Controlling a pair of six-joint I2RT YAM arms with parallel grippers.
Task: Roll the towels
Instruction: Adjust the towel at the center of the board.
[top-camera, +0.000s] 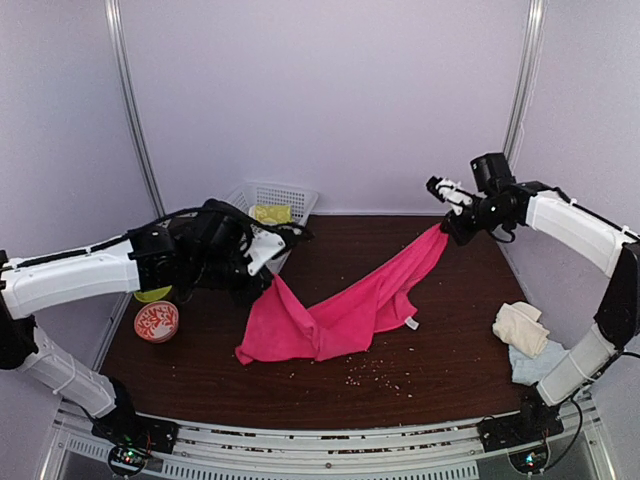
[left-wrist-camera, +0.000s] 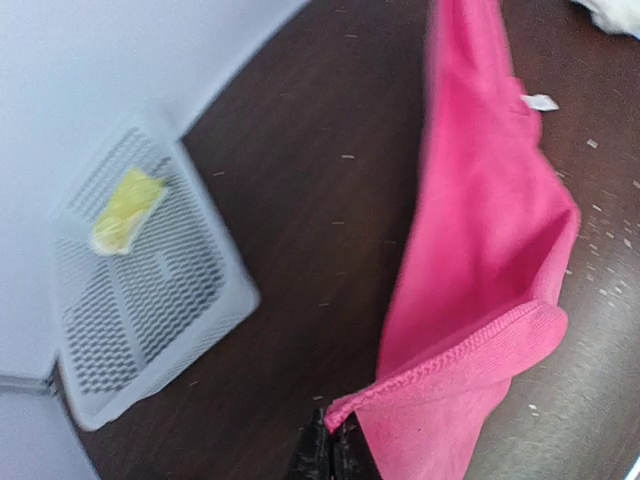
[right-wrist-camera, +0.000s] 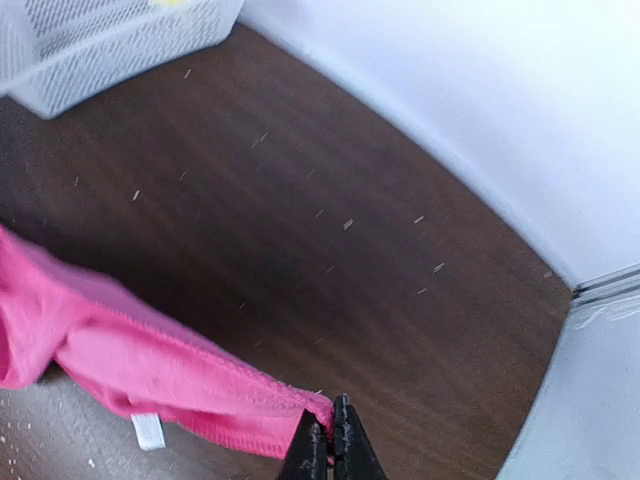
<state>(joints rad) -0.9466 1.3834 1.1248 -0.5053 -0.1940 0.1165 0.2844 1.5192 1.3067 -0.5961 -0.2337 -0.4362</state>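
Top external view gives us the whole step: the large hot-pink cloth towel (top-camera: 340, 315) hangs slack between the two arms, its middle sagging onto the dark brown wooden bench (top-camera: 330, 240) near the centre of the frame. The left tool (top-camera: 272, 272), left of centre, is clamped on one corner. The right tool (top-camera: 443, 228), in the upper right, is clamped on another corner and holds it higher. Both wrist views agree: each tool pinches the stitched hem at its very tip, with no gap showing.

We judge this to be the spreading step, ahead of any rolling. To do it well, we would draw the two corners apart evenly until the sag is gone, bring them level, then lay the cloth flat on the bare middle of the bench. Each hold takes only a sliver of hem, so we would pull gently or the cloth may slip out.

We would also keep clear of the cream folded towel (top-camera: 521, 328) and the pale-blue towel (top-camera: 530, 365) under it at the lower right. The white plastic mesh basket (top-camera: 290, 192) at the upper left, holding the lime-yellow towel (top-camera: 271, 213), needs the same berth.
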